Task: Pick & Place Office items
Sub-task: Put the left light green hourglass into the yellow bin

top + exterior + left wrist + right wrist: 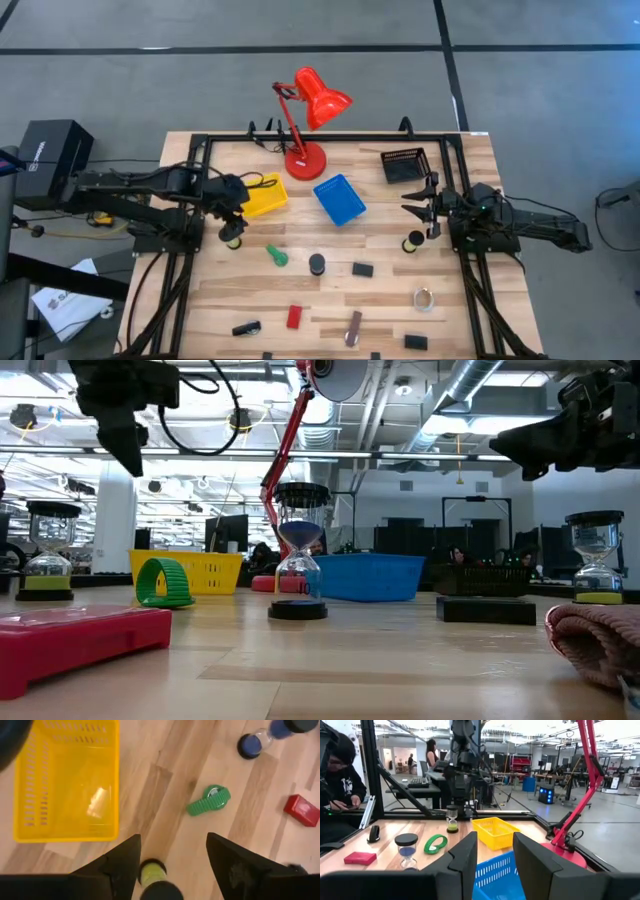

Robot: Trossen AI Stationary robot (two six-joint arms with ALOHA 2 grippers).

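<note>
The office items lie scattered on the near half of the table: a green piece, a black-capped hourglass, a black block, a silvery ring, a red block and a brown-silver bar. My left gripper hangs open above a small hourglass with yellow-green sand, which stands upright on the table between and below its fingers. My right gripper is open and raised near the right edge, with another small hourglass standing just in front of it.
At the far side stand a yellow tray, a blue tray, a black mesh tray and a red desk lamp. A black piece and a black block lie near the front edge. A seated person shows beyond the table.
</note>
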